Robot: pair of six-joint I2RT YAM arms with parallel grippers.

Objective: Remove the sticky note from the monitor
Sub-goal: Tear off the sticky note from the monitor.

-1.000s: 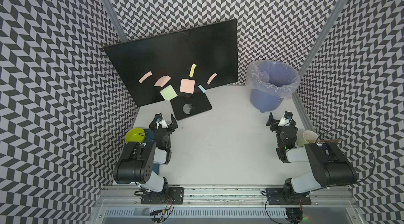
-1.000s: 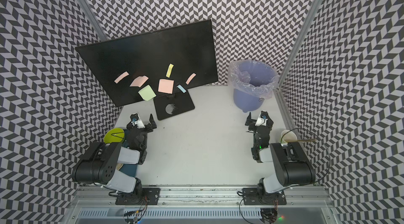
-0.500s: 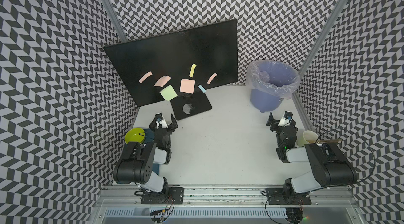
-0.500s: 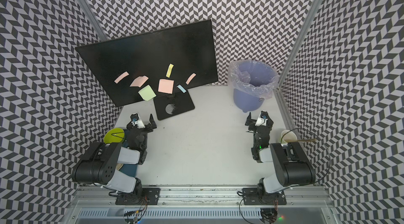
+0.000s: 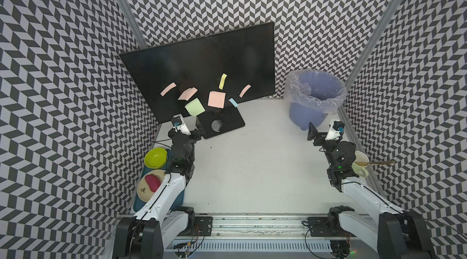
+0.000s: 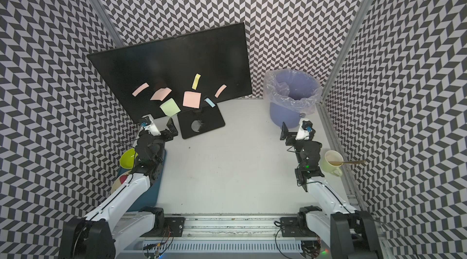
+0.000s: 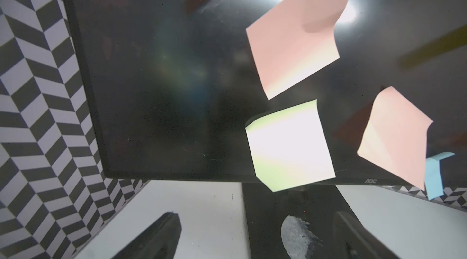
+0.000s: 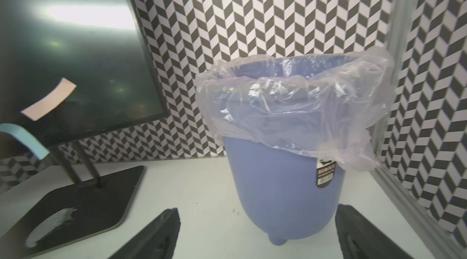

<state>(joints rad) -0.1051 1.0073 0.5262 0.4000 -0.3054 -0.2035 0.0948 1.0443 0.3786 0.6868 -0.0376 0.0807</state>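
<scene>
Hovering empty with fingers spread wide, the left hand (image 7: pixel 255 237) is just below the green sticky note (image 5: pixel 194 107) stuck low on the monitor (image 5: pixel 202 65), centre frame among six other notes (image 5: pixel 216 99). The right hand (image 8: pixel 257 235), equally spread, faces the blue bin (image 5: pixel 302 114) at right.

The monitor (image 5: pixel 202 68) stands at the upper centre of the table (image 5: pixel 252 169), before the back wall, its base (image 5: pixel 228 122) just below it. Several notes (image 5: pixel 216 99) cluster on the lower screen. A bin (image 5: pixel 300 116) stands right of the monitor. At the left edge a bowl (image 5: pixel 151 161) lies above a plate (image 5: pixel 144 190), both on a tray (image 5: pixel 137 206). At the right edge sits a cup (image 5: pixel 360 171) with a spoon (image 5: pixel 379 163) in it.
</scene>
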